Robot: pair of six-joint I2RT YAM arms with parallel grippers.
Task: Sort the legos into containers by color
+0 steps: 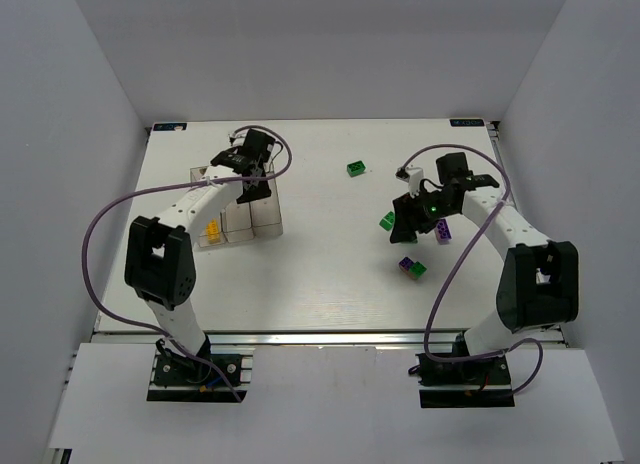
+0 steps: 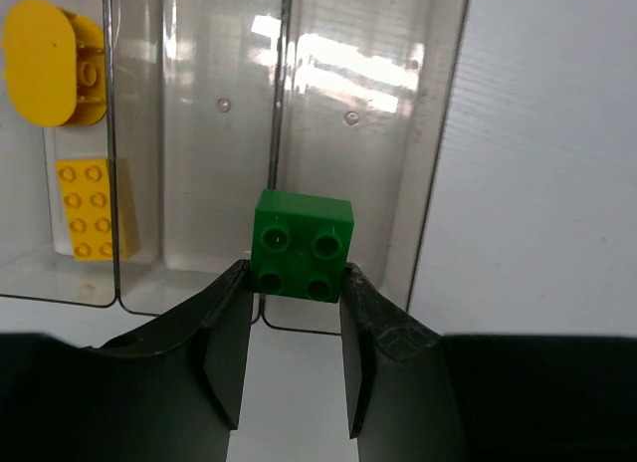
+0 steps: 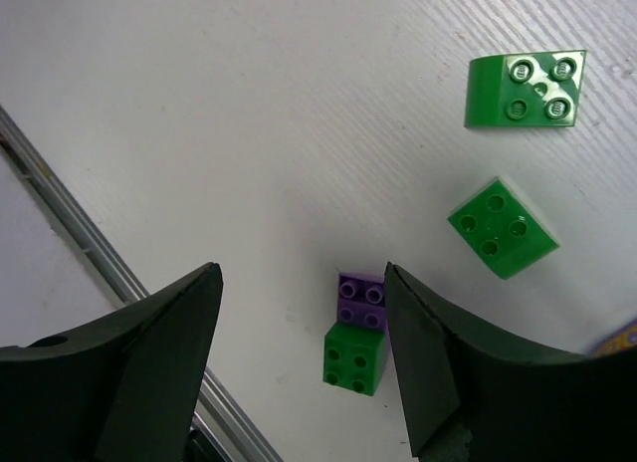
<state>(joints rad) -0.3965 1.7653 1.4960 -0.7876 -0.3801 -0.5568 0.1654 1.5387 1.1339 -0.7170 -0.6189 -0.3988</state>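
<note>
My left gripper (image 1: pixel 250 172) hangs over the containers (image 1: pixel 262 224), three joined clear bins at the table's left. In the left wrist view it (image 2: pixel 297 273) is shut on a green lego (image 2: pixel 303 245) over the right-hand bin (image 2: pixel 438 133). Two yellow legos (image 2: pixel 85 208) lie in the left-hand bin. My right gripper (image 1: pixel 415 209) is open and empty above the table. In the right wrist view (image 3: pixel 301 278) a purple lego (image 3: pixel 362 301) and a green lego (image 3: pixel 355 356) lie touching below it, beside the right finger. Two more green legos (image 3: pixel 501 228) lie further off.
Another green lego (image 1: pixel 356 168) lies at the table's far middle. A purple lego (image 1: pixel 443 231) lies by the right arm. The purple and green pair (image 1: pixel 411 267) lies nearer the front. The table's metal front rail (image 3: pixel 60 183) runs along its near edge.
</note>
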